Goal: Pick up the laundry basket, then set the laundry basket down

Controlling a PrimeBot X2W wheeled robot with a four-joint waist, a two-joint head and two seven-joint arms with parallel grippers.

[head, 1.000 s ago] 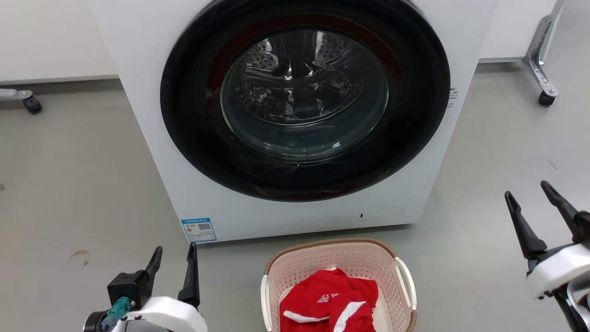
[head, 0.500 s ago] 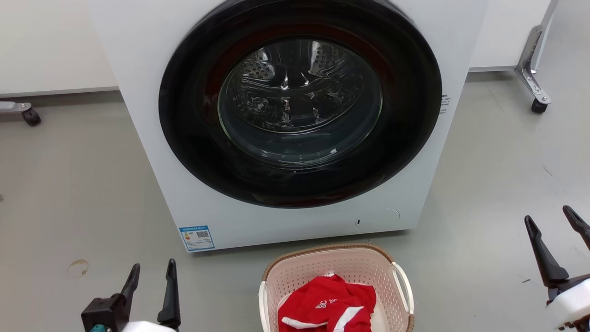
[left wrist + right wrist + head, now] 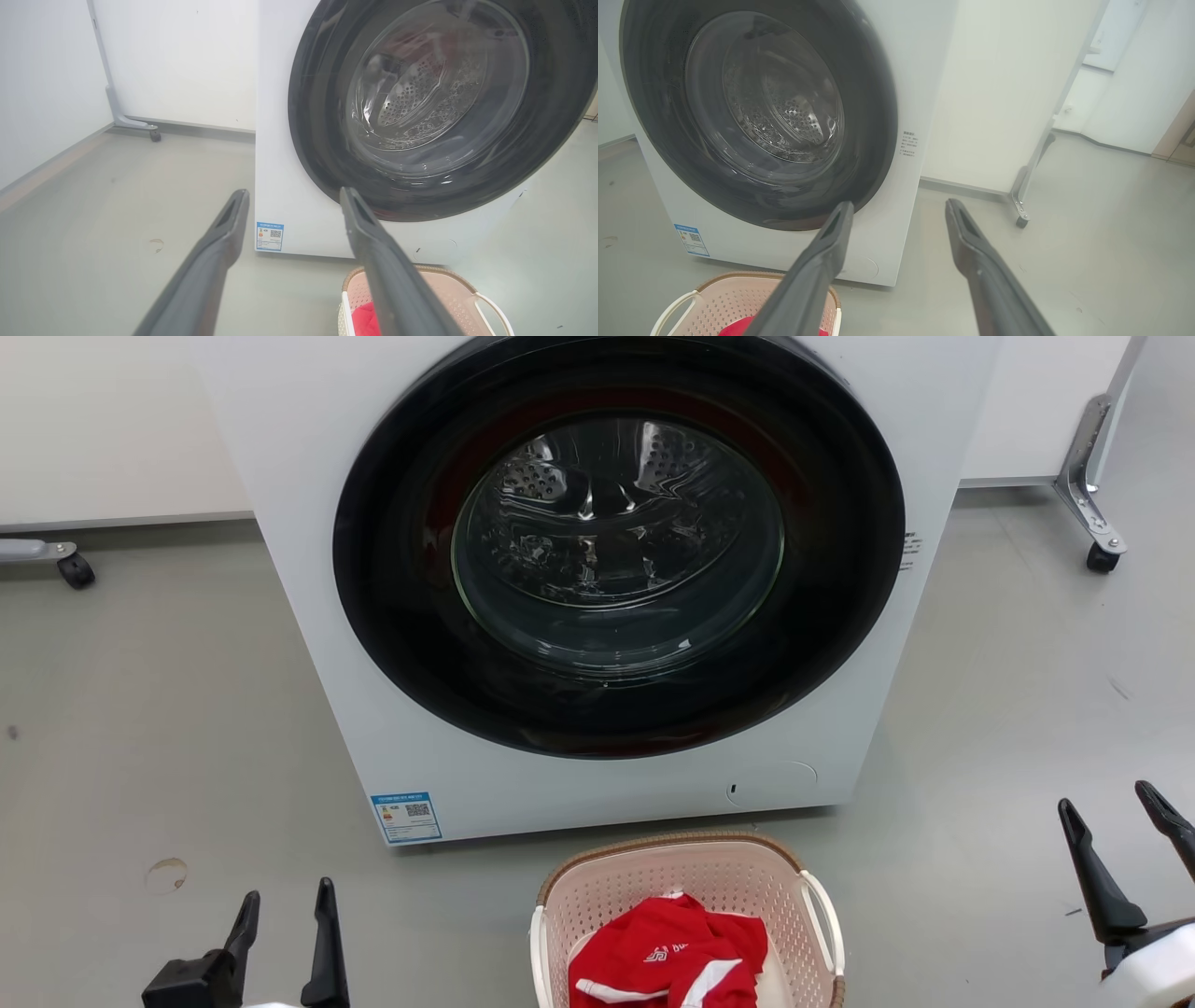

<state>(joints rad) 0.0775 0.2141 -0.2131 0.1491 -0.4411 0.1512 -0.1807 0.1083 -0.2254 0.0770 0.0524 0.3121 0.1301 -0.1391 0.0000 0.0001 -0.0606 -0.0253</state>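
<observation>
One washer [image 3: 289,523], one laundry basket [image 3: 653,846], one red garment [image 3: 667,957], two end effectors [image 3: 288,889] [image 3: 1103,794].

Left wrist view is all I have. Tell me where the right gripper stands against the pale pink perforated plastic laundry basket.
Observer: The right gripper hangs open over the grey floor, well right of the laundry basket, touching nothing.
Operator: Report the contents.
Observer: A crumpled red garment with white stripes lies inside.
Operator: Now the handles.
Observer: Both white loop handles stand free, one per side.
</observation>
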